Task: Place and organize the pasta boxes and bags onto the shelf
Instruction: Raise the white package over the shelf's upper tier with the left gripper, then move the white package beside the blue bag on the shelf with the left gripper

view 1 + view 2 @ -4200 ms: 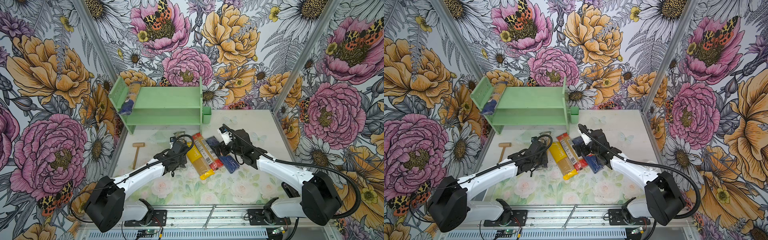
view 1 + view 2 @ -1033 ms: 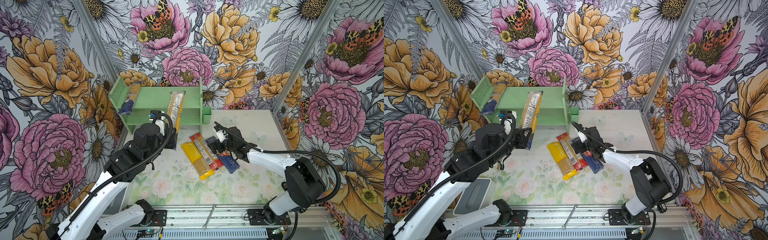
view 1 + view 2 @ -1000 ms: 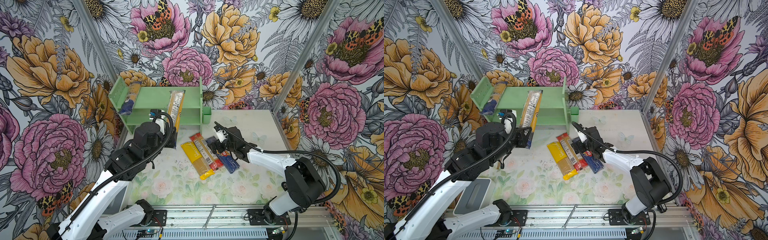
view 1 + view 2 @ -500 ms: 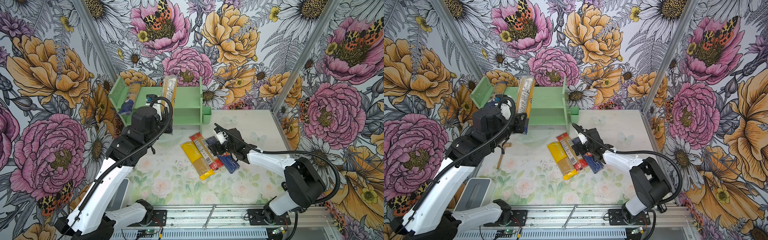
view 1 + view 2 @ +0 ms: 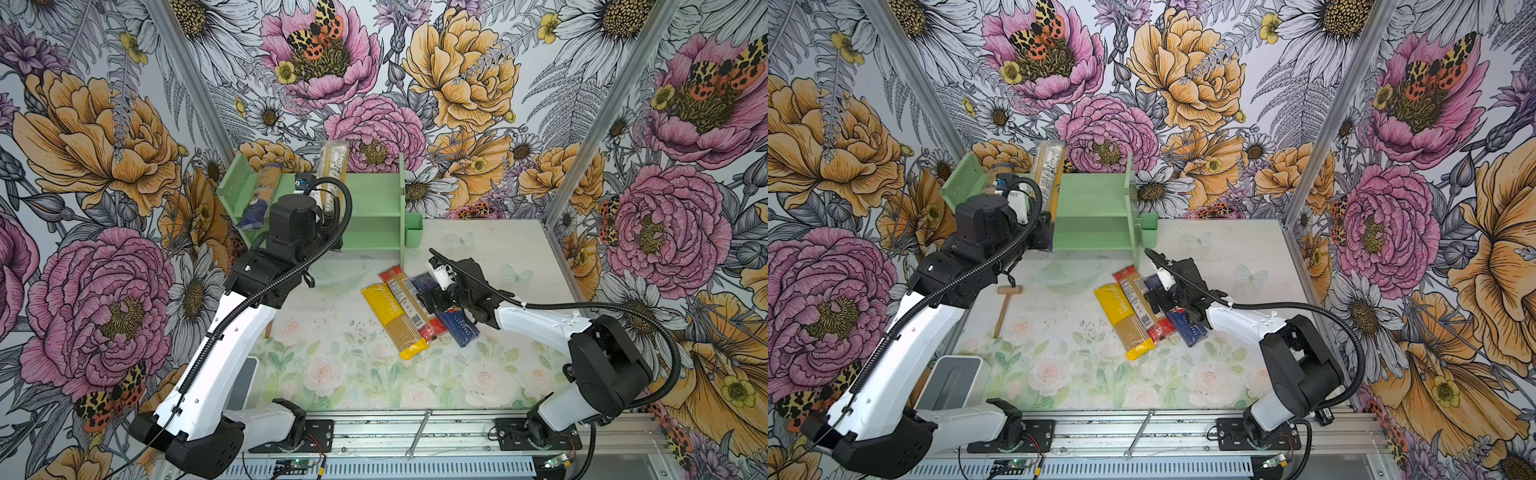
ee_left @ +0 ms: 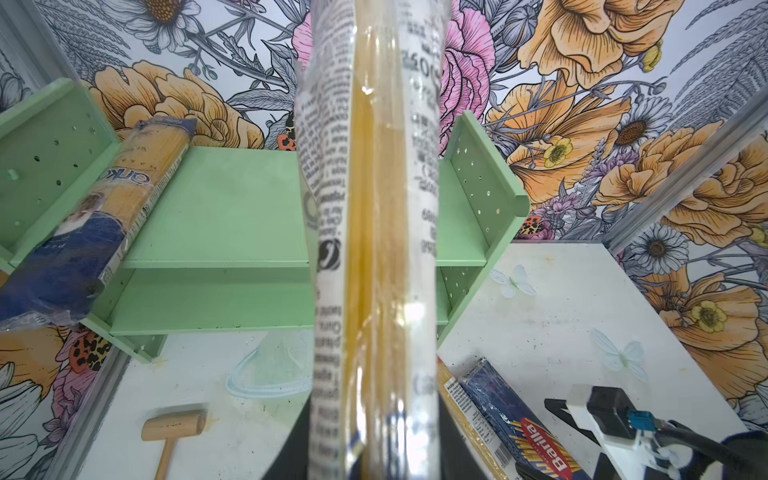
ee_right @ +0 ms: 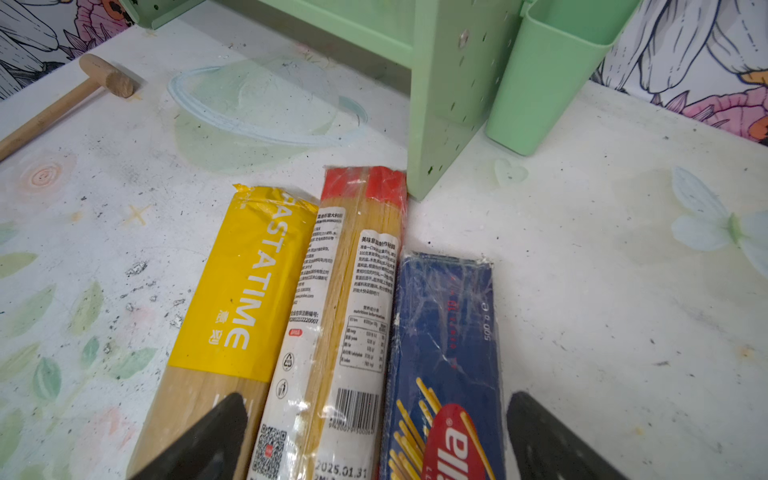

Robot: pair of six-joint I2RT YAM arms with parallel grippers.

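Spaghetti bag first: your left jaws are clenched on its lower end, though the pack itself hides them in the wrist view. It stands almost upright at the front of the shelf, near the middle, and rises past the upper tier. I cannot tell whether it touches the tier.

Expect it to be light but long, so a grip at one end lets the top sway. The film looks slick, and the strands will probably snap if you knock them on the shelf edge. A hold nearer the middle should carry it steadier. It is a clear sleeve with black print on white panels and pale yellow strands showing through.

Your right jaws are released and spread wide, low over the counter. They straddle the near ends of the red-ended bag and the Barilla box, with the yellow bag touching alongside. The box looks stiff, so pinch it across its narrow width.

A blue-ended bag lies on the upper tier beside the left panel.
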